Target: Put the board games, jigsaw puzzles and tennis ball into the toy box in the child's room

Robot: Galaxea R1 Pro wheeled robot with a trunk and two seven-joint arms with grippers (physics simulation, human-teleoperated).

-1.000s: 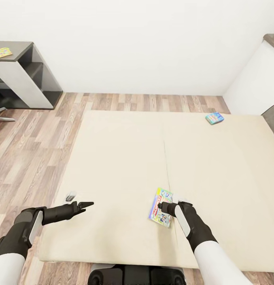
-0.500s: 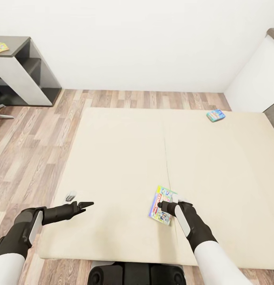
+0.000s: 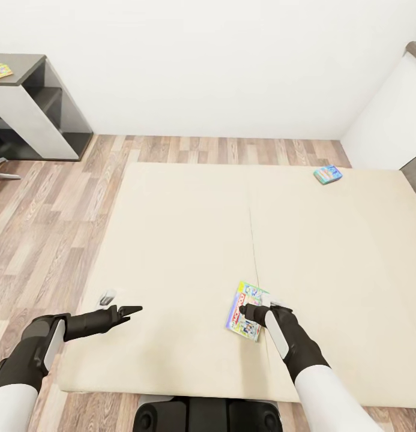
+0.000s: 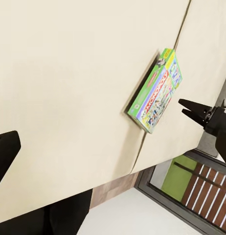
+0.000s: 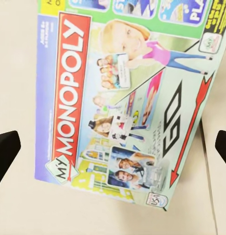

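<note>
On bed (image 3: 189, 240) | Monopoly board game (image 5: 127, 98) flat, green-edged | right hand (image 3: 246, 312) above

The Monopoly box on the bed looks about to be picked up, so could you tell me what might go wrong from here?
1. The right gripper hangs open over the Monopoly box, which lies flat on the soft bed; the fingers may press into the mattress rather than catch its edges.
2. The box lies along the mattress seam, so a push could tilt it.
3. The second game box lies at the far corner, probably beyond easy reach.
</note>
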